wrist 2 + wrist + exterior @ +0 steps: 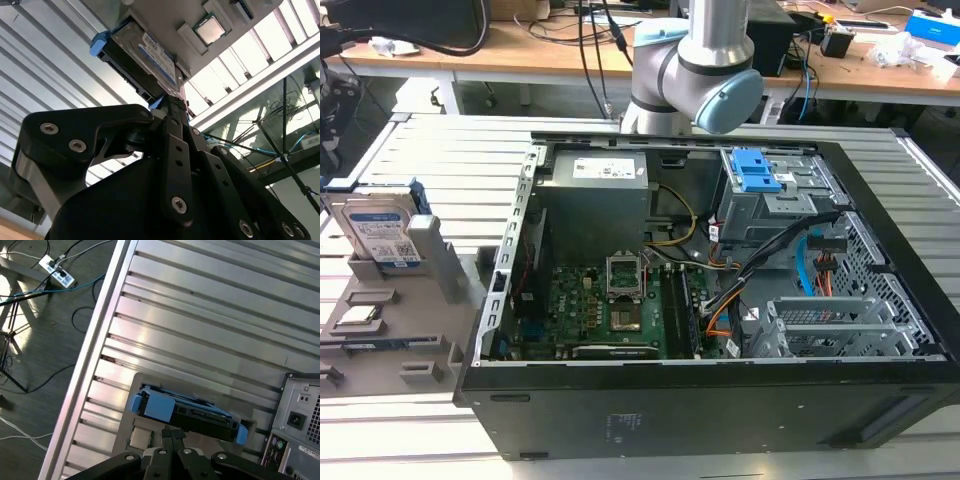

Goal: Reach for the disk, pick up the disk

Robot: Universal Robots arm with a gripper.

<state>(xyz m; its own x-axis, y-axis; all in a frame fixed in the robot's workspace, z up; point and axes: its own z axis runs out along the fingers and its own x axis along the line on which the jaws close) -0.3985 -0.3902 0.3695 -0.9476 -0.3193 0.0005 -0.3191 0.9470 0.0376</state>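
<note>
One gripper (pixel 173 431) appears in both wrist views, its two fingers (pixel 166 435) drawn together with only a thin slit between them and nothing clamped. The disk (pixel 187 413) stands on edge directly ahead of the fingertips, close in front of them; contact cannot be confirmed. Its blue carrier frame (pixel 152 406) caps both ends of the upper edge and reaches past the fingers on either side. In the second wrist view the labelled face of the disk (pixel 150 55) slopes away from the fingertips. The disk sits in a slot of a grey holder (pixel 432 335). A square processor chip (pixel 141 438) lies in a recess of the same holder, just beside the fingers. Beyond the disk from the fingers, the ribbed bench (pixel 215 310) runs on to its long straight edge, with floor and cables past it. Off to one side of the fingers, apart from the holder, stands the open computer case (pixel 700 405). In the exterior view the disk is upright at the exterior view's left, outside the case wall
</note>
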